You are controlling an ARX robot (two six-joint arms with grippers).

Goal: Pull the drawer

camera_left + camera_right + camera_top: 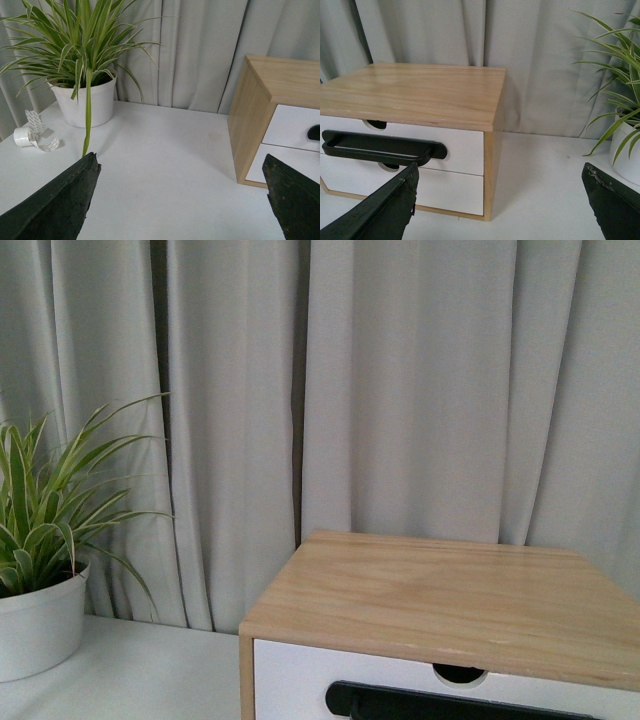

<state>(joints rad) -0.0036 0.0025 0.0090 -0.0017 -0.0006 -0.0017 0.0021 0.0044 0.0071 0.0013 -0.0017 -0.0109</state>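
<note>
Drawer [465,145] sits shut; right wrist view shows its long handle [380,147], cropped in front view. Left gripper [180,159] and right gripper [501,167] gape empty, plant [87,105] and tape [22,136] nearby.

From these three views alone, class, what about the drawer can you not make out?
Front view: the drawer and its handle are cut off by the bottom edge; neither gripper shows.
Left wrist view: only the handle's tip shows, at the picture's edge.
Right wrist view: a finger of the right gripper hides part of the lower drawer.
All views: the drawer's inside, hidden by the cabinet.
</note>
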